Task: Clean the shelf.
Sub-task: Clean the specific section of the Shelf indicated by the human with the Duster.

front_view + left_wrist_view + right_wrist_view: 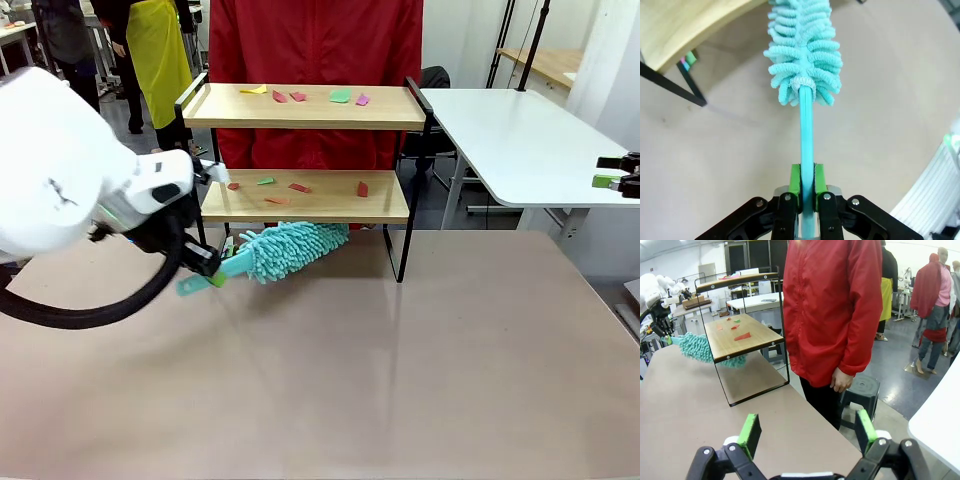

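Standing at the far side of the tabletop (400, 360), before a person in a red jacket (835, 305), the shelf (300, 118) looks light and stiff on its thin black frame. It would likely slide if pushed hard, and its side rails or uprights seem the safest hold. Coloured scraps (340, 96) lie on both boards. A fluffy teal duster (290, 250) pokes under the lower board's front edge, its handle clamped in the left pincer (806, 175) just left of the shelf. The right pincer (808, 432) gapes empty, well apart from the shelf.
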{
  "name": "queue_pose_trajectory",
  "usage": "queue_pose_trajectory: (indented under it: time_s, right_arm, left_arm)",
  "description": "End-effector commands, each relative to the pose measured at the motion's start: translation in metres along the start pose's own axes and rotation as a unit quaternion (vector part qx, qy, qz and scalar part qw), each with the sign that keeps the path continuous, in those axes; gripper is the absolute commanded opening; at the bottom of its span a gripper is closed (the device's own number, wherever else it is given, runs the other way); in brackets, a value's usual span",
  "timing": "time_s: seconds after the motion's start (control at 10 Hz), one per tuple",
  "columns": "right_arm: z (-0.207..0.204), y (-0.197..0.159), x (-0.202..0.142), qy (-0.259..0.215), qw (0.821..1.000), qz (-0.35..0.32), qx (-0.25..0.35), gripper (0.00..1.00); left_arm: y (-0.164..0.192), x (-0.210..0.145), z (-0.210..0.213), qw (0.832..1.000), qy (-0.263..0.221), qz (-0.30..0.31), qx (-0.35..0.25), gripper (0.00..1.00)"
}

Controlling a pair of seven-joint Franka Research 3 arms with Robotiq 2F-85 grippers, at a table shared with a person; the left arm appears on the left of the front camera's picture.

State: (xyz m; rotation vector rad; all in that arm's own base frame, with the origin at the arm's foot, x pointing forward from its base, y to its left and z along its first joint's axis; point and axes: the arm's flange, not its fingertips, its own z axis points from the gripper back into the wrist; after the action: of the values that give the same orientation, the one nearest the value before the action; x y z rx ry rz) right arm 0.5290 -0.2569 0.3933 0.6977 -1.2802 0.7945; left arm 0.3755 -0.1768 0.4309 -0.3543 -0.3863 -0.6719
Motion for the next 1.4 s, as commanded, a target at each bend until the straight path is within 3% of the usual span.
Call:
queue_pose_trajectory:
  time_s: [0.0, 0.3, 0.7, 1.0, 1.1, 1.3]
  right_arm:
    - [-0.002, 0.001, 0.008, 0.008, 1.0, -0.003, -0.005, 1.0]
    - [-0.002, 0.001, 0.008, 0.008, 1.0, -0.003, -0.005, 1.0]
    - [-0.002, 0.001, 0.008, 0.008, 1.0, -0.003, -0.005, 1.0]
    - [-0.002, 0.001, 0.008, 0.008, 1.0, -0.003, -0.005, 1.0]
    - [-0.002, 0.001, 0.008, 0.008, 1.0, -0.003, -0.005, 1.0]
    - [-0.002, 0.001, 0.008, 0.008, 1.0, -0.003, -0.005, 1.0]
  left_arm:
    - [0.022, -0.034, 0.003, 0.997, 0.019, -0.042, -0.054, 0.13]
    - [0.036, -0.039, 0.013, 0.983, 0.016, -0.13, -0.13, 0.13]
    - [0.038, -0.028, 0.046, 0.976, 0.064, -0.143, -0.15, 0.13]
    - [0.012, -0.01, 0.099, 0.965, 0.162, -0.194, -0.064, 0.13]
    - [0.002, -0.009, 0.122, 0.955, 0.211, -0.207, -0.021, 0.13]
    - [-0.014, -0.017, 0.166, 0.918, 0.268, -0.288, 0.048, 0.13]
